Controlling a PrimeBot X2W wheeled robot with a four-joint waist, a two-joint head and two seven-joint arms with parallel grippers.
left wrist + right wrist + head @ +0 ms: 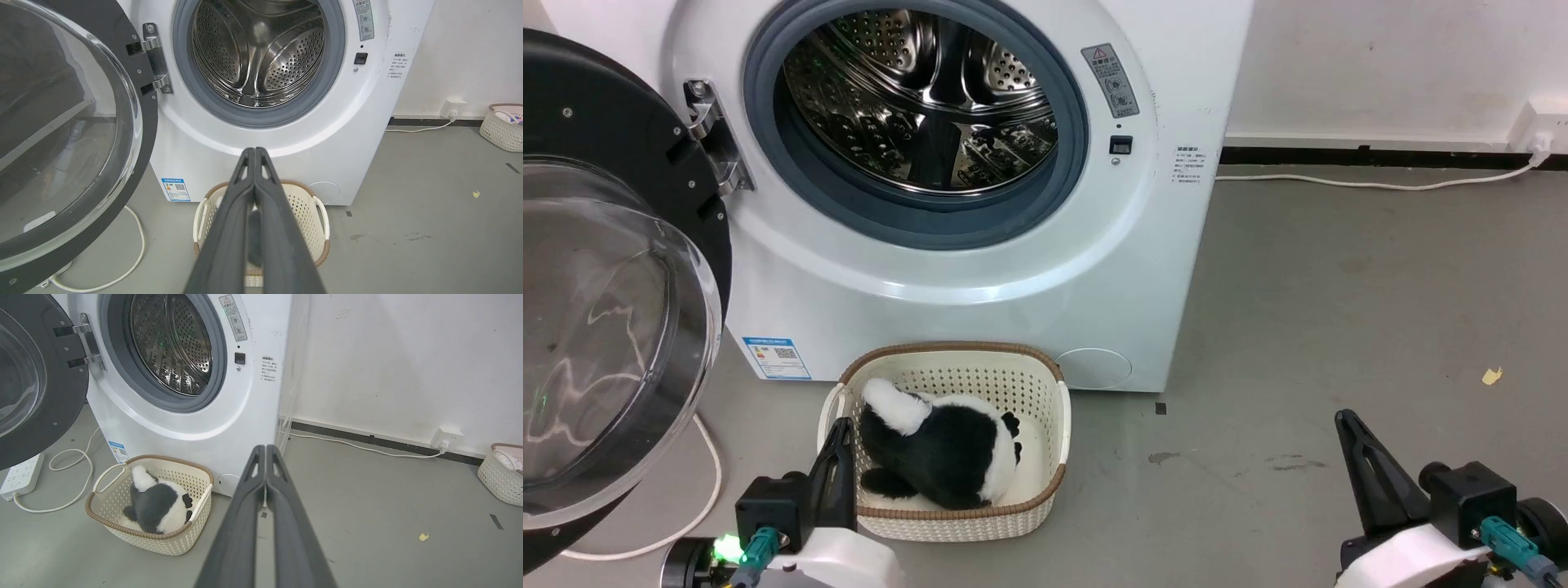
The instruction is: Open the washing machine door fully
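While both arms sit low before the washing machine (980, 269), the left end effector (841, 437) and the right end effector (1346, 425) point up the head view. Each has its fingers pressed together, gripping nothing, well apart from the appliance. The washing machine door (605, 327) stands swung wide on its metal hinge (715, 135), on the robot's left of the exposed drum opening (923, 98), with its clear glass bowl bulging outward.

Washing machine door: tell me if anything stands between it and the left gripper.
Nothing visible does. The door hangs open left of the left gripper, only floor and a white cable between. The basket with the toy panda sits ahead of the gripper, off that path.
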